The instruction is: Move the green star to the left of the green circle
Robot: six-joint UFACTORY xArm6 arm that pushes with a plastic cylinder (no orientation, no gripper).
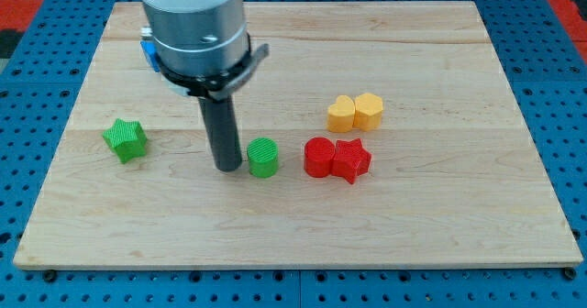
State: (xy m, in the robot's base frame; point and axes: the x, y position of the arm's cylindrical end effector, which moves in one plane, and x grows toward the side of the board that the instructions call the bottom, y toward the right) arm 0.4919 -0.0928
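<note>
The green star [126, 139] lies on the wooden board [293, 225] at the view's left. The green circle [263, 157] stands near the board's middle. My tip [228, 167] rests on the board just left of the green circle, very close to it or touching it, and well to the right of the green star. The rod rises to the grey arm body [196, 24] at the view's top.
A red circle [318, 157] and a red star [351, 159] sit touching, right of the green circle. A yellow heart [341, 114] and a yellow hexagon [369, 111] sit touching above them. A blue block [147, 49] is mostly hidden behind the arm.
</note>
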